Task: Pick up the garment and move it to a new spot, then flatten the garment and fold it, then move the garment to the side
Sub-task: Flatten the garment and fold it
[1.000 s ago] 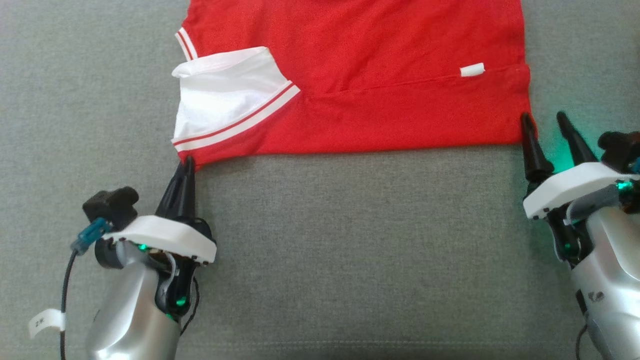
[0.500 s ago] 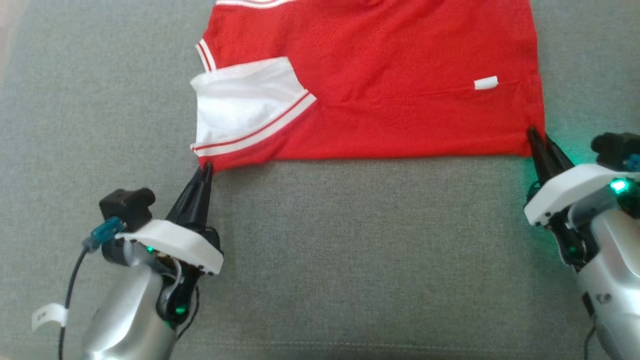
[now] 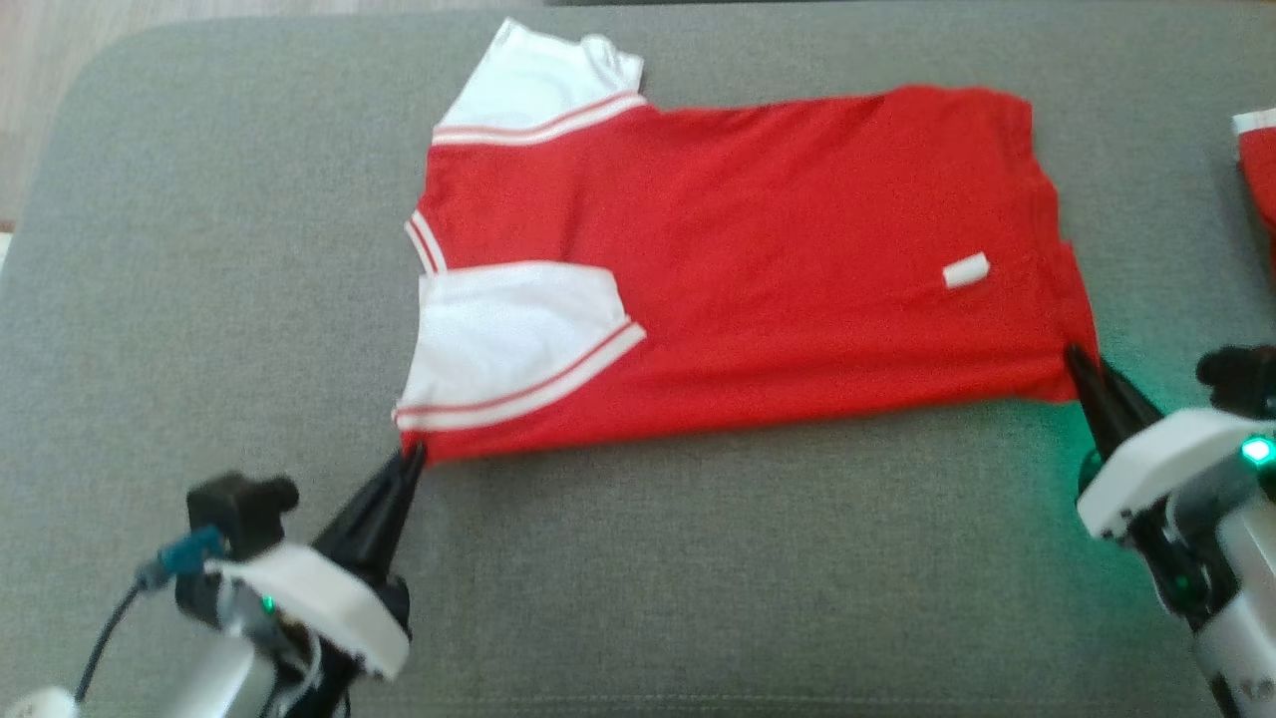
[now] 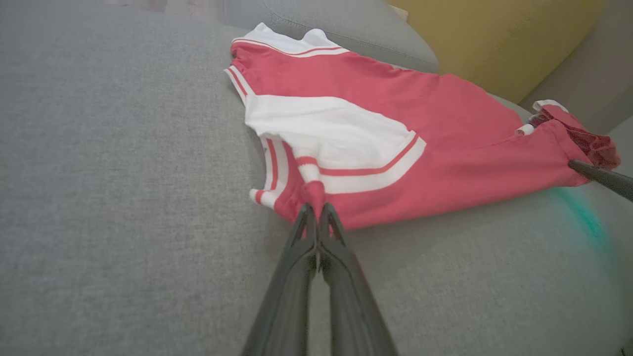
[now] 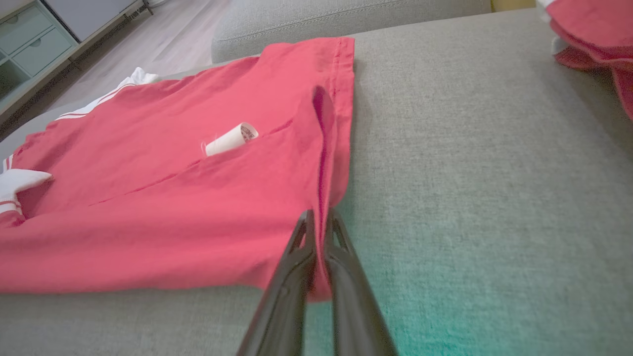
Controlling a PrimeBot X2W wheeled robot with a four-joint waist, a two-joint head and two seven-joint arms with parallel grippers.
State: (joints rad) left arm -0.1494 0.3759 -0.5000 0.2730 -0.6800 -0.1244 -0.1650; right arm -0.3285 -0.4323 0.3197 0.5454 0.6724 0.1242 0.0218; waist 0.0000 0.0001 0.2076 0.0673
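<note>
Lying spread on the grey sofa seat (image 3: 698, 578), the shirt (image 3: 758, 249) is red with white short sleeves, each sleeve edged with thin red and white stripes. It looks folded lengthwise, with a crease line running across the red body parallel to the near edge. One sleeve (image 3: 508, 339) is folded over onto the red cloth at the robot's left, and the other sleeve (image 3: 543, 75) sticks out at the far left corner. A small white tag (image 3: 965, 270) pokes out of the crease near the right end; the right wrist view shows it curled into a little roll (image 5: 230, 140). The cloth lies mostly flat, with slight ripples along the hem.

The left pincer (image 3: 411, 457) is pressed together on the near left corner of the shirt, just below the folded sleeve; in the left wrist view a small bunch of red cloth is nipped between its tips (image 4: 316, 212). The right pincer (image 3: 1082, 364) is pressed together on the near right corner, where the hem layers rise into a small ridge ahead of its tips (image 5: 319, 220).

A second red garment (image 3: 1258, 170) lies at the right edge of the seat, well apart from the shirt.
</note>
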